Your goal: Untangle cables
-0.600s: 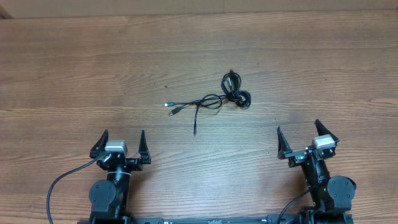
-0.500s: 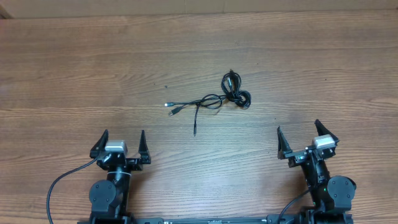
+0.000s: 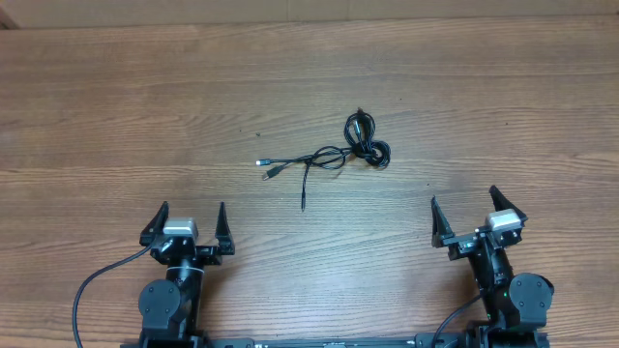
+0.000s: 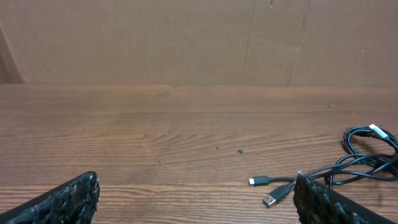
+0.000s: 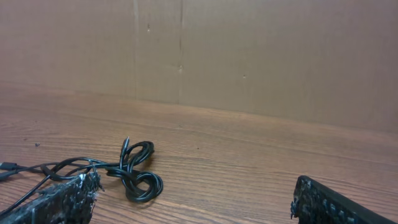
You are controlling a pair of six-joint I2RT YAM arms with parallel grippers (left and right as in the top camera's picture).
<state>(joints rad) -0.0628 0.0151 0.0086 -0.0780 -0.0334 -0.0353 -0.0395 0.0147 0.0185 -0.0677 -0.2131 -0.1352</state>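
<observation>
The cables (image 3: 340,153) lie in a tangled bunch on the wooden table, a knotted coil (image 3: 368,140) at the right and loose plug ends (image 3: 268,167) trailing left. In the left wrist view two plugs (image 4: 267,190) show ahead and to the right. In the right wrist view the coil (image 5: 135,171) lies ahead on the left. My left gripper (image 3: 188,224) stands open near the front edge, well short of the cables. My right gripper (image 3: 471,214) is open too, to the right of the cables. Nothing is between either pair of fingers.
A brown cardboard wall (image 4: 186,40) stands along the table's far edge. A thick black lead (image 3: 92,290) loops from the left arm's base at the front left.
</observation>
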